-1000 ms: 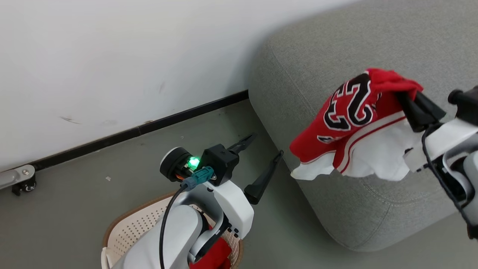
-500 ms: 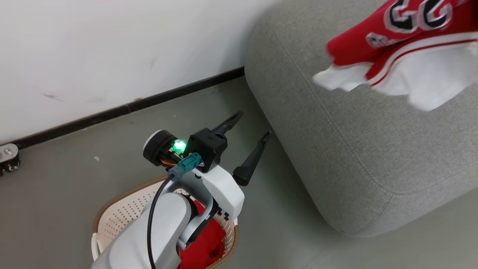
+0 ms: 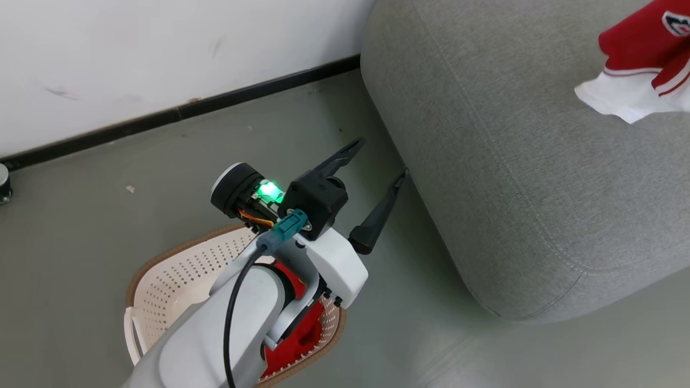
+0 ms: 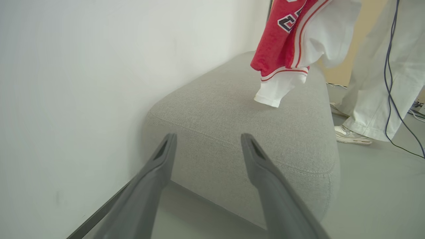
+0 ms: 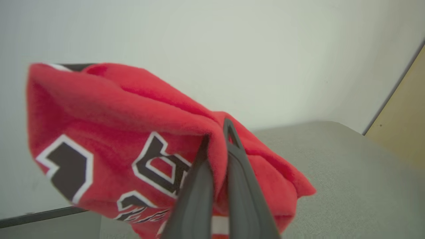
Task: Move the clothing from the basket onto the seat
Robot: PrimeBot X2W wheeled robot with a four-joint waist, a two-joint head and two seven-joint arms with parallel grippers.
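A red garment of the clothing (image 5: 116, 116) with black-and-white lettering hangs in the air, pinched between the fingers of my right gripper (image 5: 216, 131), which is shut on it. Its red and white lower edge (image 3: 641, 64) dangles above the grey seat (image 3: 512, 178), and the left wrist view shows the hem (image 4: 282, 66) clear of the cushion (image 4: 239, 109). My left gripper (image 3: 381, 157) is open and empty above the floor, beside the seat's corner. Below the left arm stands the cream basket (image 3: 161, 253) with more red clothing (image 3: 302, 328) inside, partly hidden by the forearm.
A white wall with a black baseboard (image 3: 215, 105) runs behind the basket and seat. A person's legs in pale trousers (image 4: 382, 66) and a shoe (image 4: 352, 134) stand past the seat's far end, with a dark cable (image 4: 391, 83) hanging there. A tan panel (image 5: 405, 109) stands beside the seat.
The head camera has shifted. My right gripper has carried the red garment farther over the seat, toward the picture's upper right, and left the head view. The left gripper stays open.
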